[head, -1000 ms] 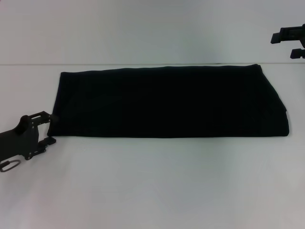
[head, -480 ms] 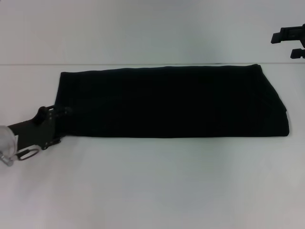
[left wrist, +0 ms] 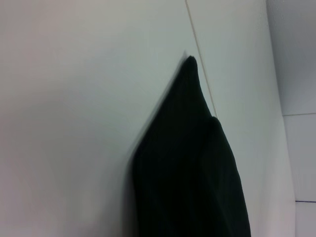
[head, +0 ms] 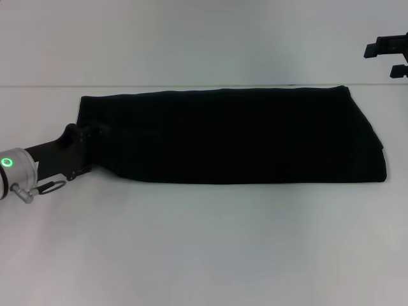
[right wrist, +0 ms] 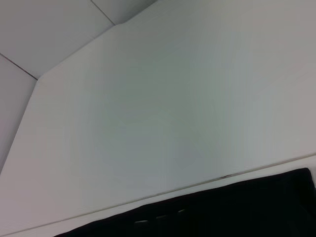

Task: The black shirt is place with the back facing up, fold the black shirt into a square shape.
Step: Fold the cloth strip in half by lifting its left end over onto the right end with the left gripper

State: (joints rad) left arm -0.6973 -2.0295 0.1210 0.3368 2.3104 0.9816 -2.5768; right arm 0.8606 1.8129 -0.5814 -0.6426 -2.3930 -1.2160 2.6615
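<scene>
Black shirt (left wrist: 190, 173) lies on white table (left wrist: 64, 123), tapering to a pointed corner; seam line just beside tip.

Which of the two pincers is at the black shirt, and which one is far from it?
The left pincer is at the black shirt's left end. The right pincer is parked apart, beyond the shirt's far right corner.

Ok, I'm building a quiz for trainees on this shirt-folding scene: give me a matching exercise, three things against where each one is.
Things:
1. black shirt
2. left pincer
3. right pincer

Places:
A. raised at the far right, clear of the cloth
B. at the cloth's left end, near its front corner
C. lying flat as a long band across the white table

Pairs: 1-C, 2-B, 3-A
</scene>
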